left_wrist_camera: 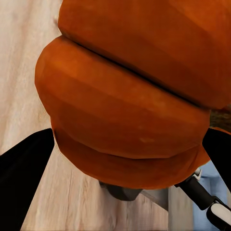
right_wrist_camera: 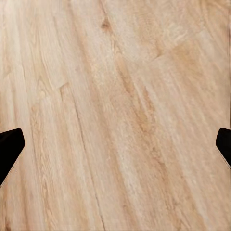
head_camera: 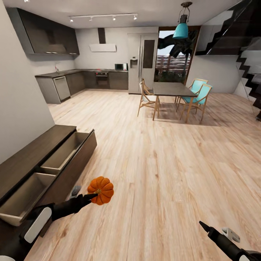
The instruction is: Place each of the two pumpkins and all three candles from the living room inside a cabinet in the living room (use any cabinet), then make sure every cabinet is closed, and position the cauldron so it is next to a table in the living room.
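- Left tool (head_camera: 95, 195) clamped on a pumpkin (head_camera: 101, 190), held above the wood floor (head_camera: 163, 174), just beside the open drawers of the cabinet (head_camera: 54, 159).
- Left wrist view: pumpkin (left_wrist_camera: 130, 106) right up against the lens, orange ribs between two dark fingers (left_wrist_camera: 21, 168).
- Right tool (head_camera: 203, 225) low over bare floor, holding nothing; right wrist view shows its fingertips (right_wrist_camera: 9, 144) set wide apart above the planks (right_wrist_camera: 115, 115).
- Cabinet: two drawers pulled out, pale interiors showing, nothing visible in them.
- Farther back: dining table (head_camera: 173, 89) with wooden and teal chairs (head_camera: 195, 98); kitchen counter (head_camera: 65, 74) and fridge (head_camera: 143, 61) against the far wall.
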